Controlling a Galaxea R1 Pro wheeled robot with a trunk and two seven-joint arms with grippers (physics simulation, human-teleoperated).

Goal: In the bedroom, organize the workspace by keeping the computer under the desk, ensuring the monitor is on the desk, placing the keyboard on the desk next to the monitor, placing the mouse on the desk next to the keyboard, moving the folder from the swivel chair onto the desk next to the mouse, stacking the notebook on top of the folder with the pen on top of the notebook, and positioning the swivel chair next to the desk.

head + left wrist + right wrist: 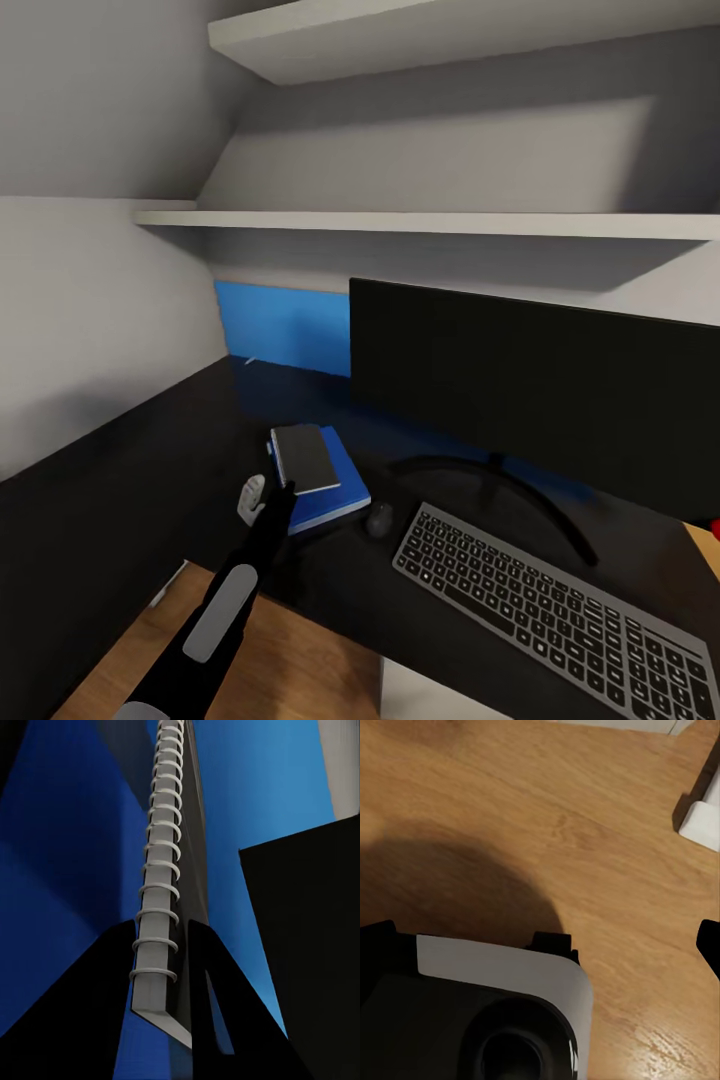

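On the black L-shaped desk, left of the small black mouse, the dark spiral-bound notebook lies on the bright blue folder; the left gripper pinches its spiral edge (right gripper's state: cannot tell).

The black desk carries everything, with the monitor standing on its curved stand toward the back. In front of the monitor lies the keyboard, set at an angle. The mouse sits just beside the keyboard's end, below the monitor's near corner. Next to the mouse, on the side away from the monitor, the blue folder lies flat on the desktop.
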